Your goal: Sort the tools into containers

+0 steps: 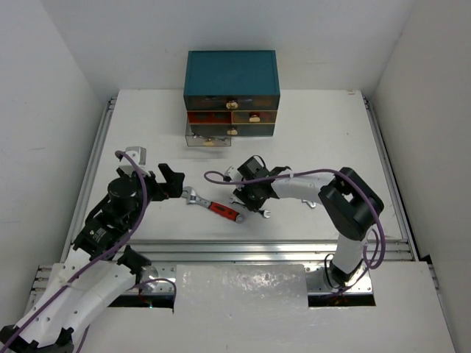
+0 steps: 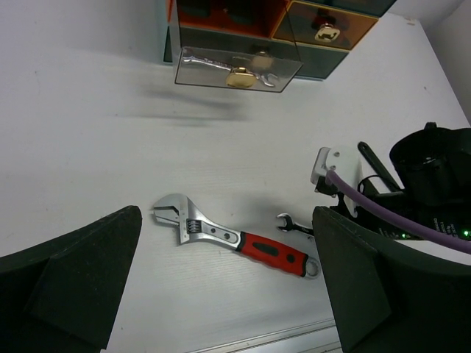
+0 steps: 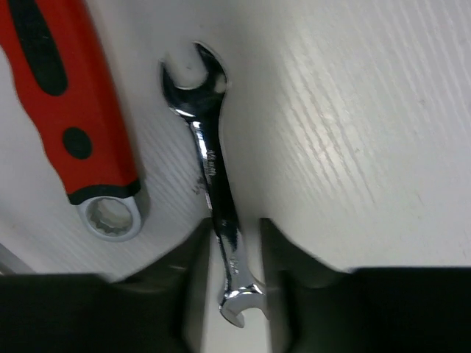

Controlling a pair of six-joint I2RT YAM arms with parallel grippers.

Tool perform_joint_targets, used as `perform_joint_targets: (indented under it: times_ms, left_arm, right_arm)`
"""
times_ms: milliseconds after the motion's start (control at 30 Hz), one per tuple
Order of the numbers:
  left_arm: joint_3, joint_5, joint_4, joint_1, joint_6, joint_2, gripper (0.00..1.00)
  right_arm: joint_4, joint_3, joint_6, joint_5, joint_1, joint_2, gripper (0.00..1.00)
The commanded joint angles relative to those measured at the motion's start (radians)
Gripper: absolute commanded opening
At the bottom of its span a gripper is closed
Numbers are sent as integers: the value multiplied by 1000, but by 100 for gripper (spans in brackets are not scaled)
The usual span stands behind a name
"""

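Note:
A red-handled adjustable wrench (image 1: 217, 208) lies on the white table; in the left wrist view (image 2: 243, 239) it lies between and beyond my fingers. My left gripper (image 1: 163, 184) (image 2: 221, 294) is wide open and empty, just left of the wrench's jaw end. A small silver spanner (image 1: 263, 213) (image 3: 213, 176) lies by the wrench's handle end. My right gripper (image 1: 250, 198) (image 3: 234, 228) is down on the table, narrowly open, its fingers either side of the spanner's shaft with a gap on the right. The teal chest (image 1: 231, 73) stands at the back. Its lower left drawer (image 2: 235, 70) is pulled out and holds a silver spanner (image 2: 213, 65).
The other drawers (image 1: 254, 116) of the chest look pushed in. My right arm (image 2: 434, 176) with its purple cable fills the right of the left wrist view. Metal rails (image 1: 243, 250) run along the table's near edge, and white walls close in the sides.

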Motion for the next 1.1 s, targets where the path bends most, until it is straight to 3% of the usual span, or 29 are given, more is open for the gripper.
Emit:
perform_joint_targets:
  times_ms: [0,167,267,433,567,633,700,933,1067]
  left_arm:
    - [13,15,36,9,10,-7,100]
    - [11,21,40,10,10,-8,100]
    - [22,41,45,10,-2,4,100]
    - [-8,164,108,9,-166,28,100]
    - [-98,314,278,9,-289,83,100]
    - [-174,473,487,0,-335,119,100]
    - [-220,531,708,-37,-391,183,100]
    - [-256,506,999,-137,-464,381,99]
    - [-250,505,1104,-184,-490,470,91]
  right_arm:
    - [-17,-27,5,54,16,50,25]
    - [-5,-74,28,62,19,29,4]
    - [41,-120,74,59,19,-42,0]
    - [207,-217,163,48,21,-272,0]
    - [305,-309,195,26,21,-404,0]
    - [340,-330,209,8,19,-450,0]
    - [359,-353,224,-23,21,-514,0]
    - [526,-447,333,-150,22,-726,0]
    - [520,-430,356,-187,28,-780,0]
